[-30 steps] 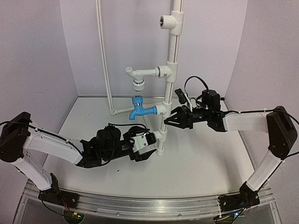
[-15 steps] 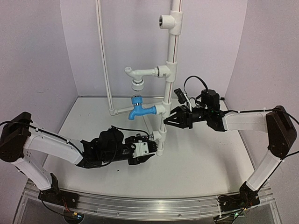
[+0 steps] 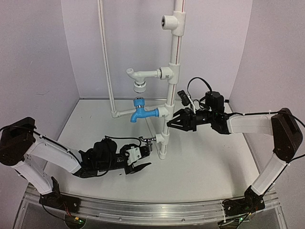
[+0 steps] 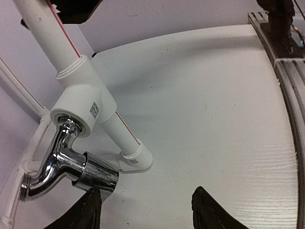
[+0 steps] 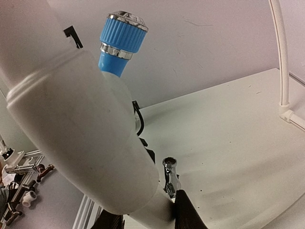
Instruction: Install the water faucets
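Observation:
The silver water faucet (image 3: 148,139) sits screwed into the lowest white tee (image 3: 162,139) of the upright pipe (image 3: 175,52). In the left wrist view the faucet (image 4: 62,164) juts out of that tee (image 4: 78,112). My left gripper (image 3: 138,161) is open just short of the faucet on its near left and holds nothing; one fingertip (image 4: 86,210) lies close under the faucet's barrel. My right gripper (image 3: 170,121) is shut on the upright pipe (image 5: 81,133) between the tees. The faucet (image 5: 170,176) shows below it.
A blue plastic tap (image 3: 143,112) and a white elbow fitting (image 3: 140,78) stick out left from higher tees. The top tee (image 3: 171,21) has an open socket. A thin white pipe (image 3: 107,62) runs up the back wall. A metal rail (image 3: 143,210) lines the near edge.
My left gripper has backed away from the faucet toward the near left, leaving the faucet in the tee. The right arm has not moved.

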Motion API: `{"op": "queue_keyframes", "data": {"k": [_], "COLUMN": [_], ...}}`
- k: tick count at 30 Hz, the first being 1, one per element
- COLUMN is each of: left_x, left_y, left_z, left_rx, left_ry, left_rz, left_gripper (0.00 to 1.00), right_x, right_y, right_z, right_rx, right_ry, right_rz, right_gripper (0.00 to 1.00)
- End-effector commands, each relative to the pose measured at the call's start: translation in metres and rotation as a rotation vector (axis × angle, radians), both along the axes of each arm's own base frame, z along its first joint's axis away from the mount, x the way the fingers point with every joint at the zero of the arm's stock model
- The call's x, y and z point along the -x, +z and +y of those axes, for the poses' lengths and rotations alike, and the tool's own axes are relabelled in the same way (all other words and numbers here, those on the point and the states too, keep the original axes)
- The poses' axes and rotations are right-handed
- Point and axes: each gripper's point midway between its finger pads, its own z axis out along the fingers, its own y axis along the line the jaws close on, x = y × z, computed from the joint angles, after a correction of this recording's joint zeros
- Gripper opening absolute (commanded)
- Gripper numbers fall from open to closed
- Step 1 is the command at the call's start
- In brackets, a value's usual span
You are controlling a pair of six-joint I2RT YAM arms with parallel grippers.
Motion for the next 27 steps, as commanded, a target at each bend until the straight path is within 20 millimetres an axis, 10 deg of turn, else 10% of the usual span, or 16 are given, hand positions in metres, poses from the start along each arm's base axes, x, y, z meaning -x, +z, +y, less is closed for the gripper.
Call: {"op": "queue_keyframes", "data": {"k": [1, 17, 27], "left_x": [0.005, -0.05, -0.04], "left_y": [0.054, 0.026, 0.018], "left_z": [0.006, 0.05, 0.008], "left_rx": [0.311, 0.587, 0.565], "left_ry": [0.035, 0.309, 0.072], "left_rz": [0.133, 0.593, 0.684], "left_gripper": [0.72, 1.0, 0.99], "right_x": [-0.004, -0.005, -0.006], "right_y": [-0.006, -0.007, -0.007], "right_z": [0.0, 0.001, 0.001], "right_rx": [0.062, 0.062, 0.063], "right_ry": [-0.035, -0.038, -0.041], "right_rz": [0.246, 0.246, 0.244], "right_gripper": [0.0, 0.0, 0.0]}}
